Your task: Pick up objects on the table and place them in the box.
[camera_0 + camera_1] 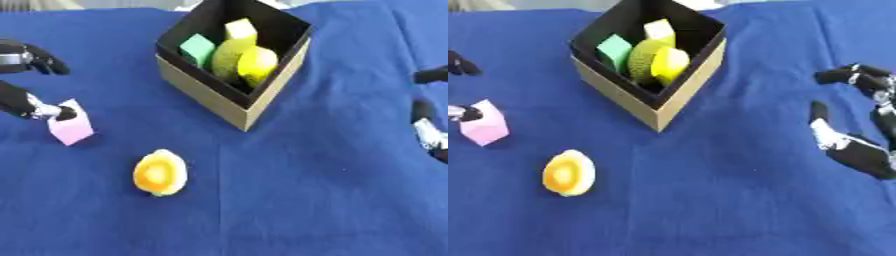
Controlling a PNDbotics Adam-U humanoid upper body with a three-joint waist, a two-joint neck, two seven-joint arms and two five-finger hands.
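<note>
Looking down through the left eye view, the box (234, 65) stands toward the far edge of the blue-covered counter (306, 200), its dark inside already holding a green block (198, 48), a small yellow block (241, 28) and two rounded yellow-green fruits (243, 61) leaning together. So part of the job looks done. Two things remain out on the cloth: a pink block (72, 126) near the left edge and an orange-and-yellow fruit half (159, 173) lying nearer the front, between the left edge and the middle. The left hand (31, 80) comes in at the left edge with one dark fingertip hovering above the pink block's upper corner and other fingers curled above it, well apart from the block. It has not closed round the block, and the block sits on the cloth, so I judge the pick is only starting.

In the right eye view the same layout shows, with the left hand mostly cut off at the left edge. The right hand (859, 135) is plain here, near the right edge of the counter, fingers spread and relaxed, holding nothing and well apart from every object. It is moving.

By my reading, four things are in and two are left: the pink block first, then the fruit half.
</note>
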